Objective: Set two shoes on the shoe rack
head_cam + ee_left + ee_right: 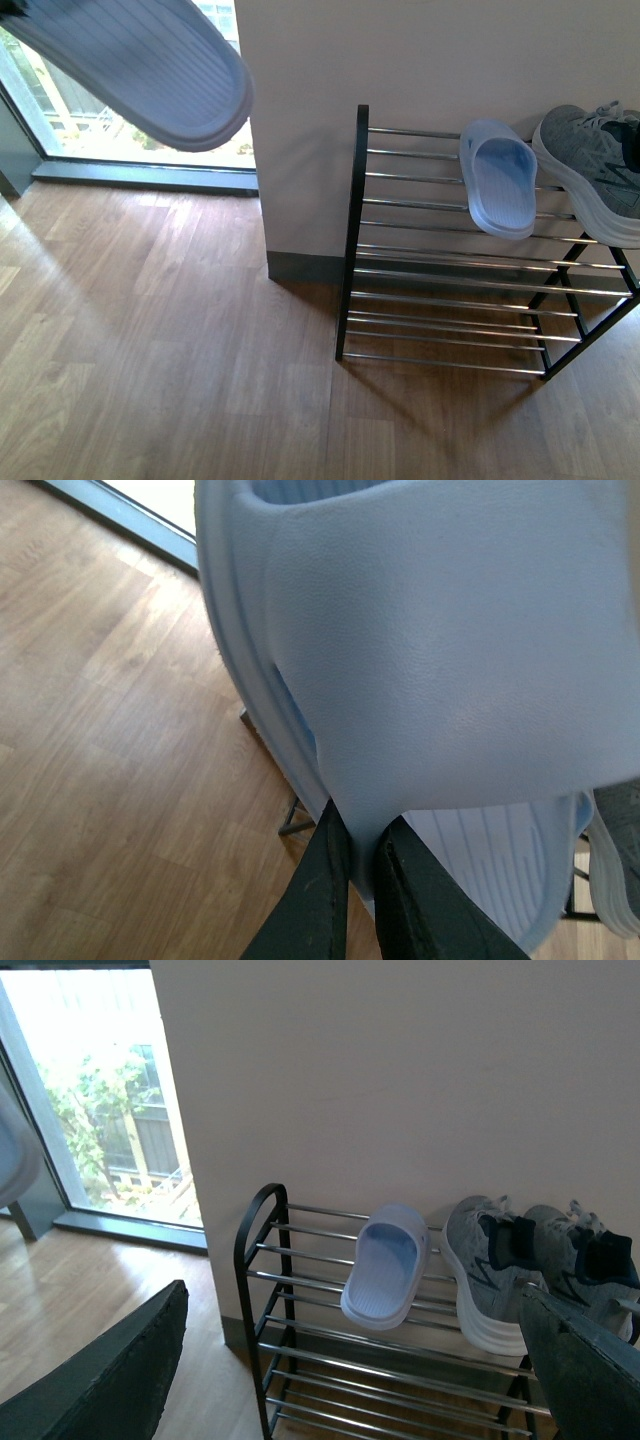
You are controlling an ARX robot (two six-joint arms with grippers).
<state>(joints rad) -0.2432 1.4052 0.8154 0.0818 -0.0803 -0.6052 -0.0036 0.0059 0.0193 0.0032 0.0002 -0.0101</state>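
My left gripper [362, 852] is shut on a pale blue slide [450, 650], pinching its strap; that slide [150, 65] hangs high at the upper left of the front view, sole showing. The shoe rack [450, 250] stands against the wall on the right. On its top tier rest a second pale blue slide [497, 180] and a grey sneaker [595, 165]. In the right wrist view the rack [262, 1290] carries the slide [385, 1265] and two grey sneakers [490, 1265] side by side. My right gripper [360, 1380] is open, its fingers [120, 1380] wide apart, away from the rack.
A wood floor [150, 350] spreads in front of the rack. A floor-length window [90, 110] fills the far left beside a white wall [400, 50]. The rack's lower tiers [450, 330] hold nothing.
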